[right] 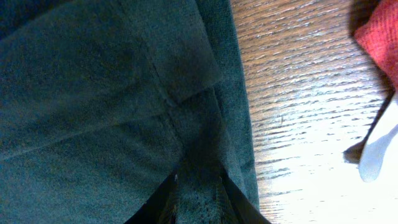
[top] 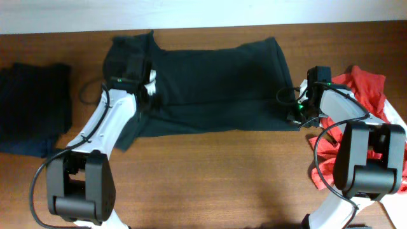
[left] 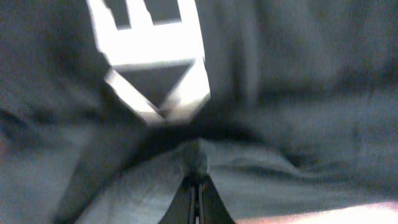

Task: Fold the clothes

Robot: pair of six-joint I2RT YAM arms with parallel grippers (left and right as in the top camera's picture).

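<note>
Garment beneath part-open right end effector [right: 196, 200]

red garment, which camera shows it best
Overhead: the red garment lies crumpled at far right, partly behind the right arm. Right wrist catches only a red corner beyond the dark shirt; left wrist shows none.

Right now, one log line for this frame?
left hand: shut on dark shirt | right hand: part open on dark shirt | red garment: crumpled, far right
</note>
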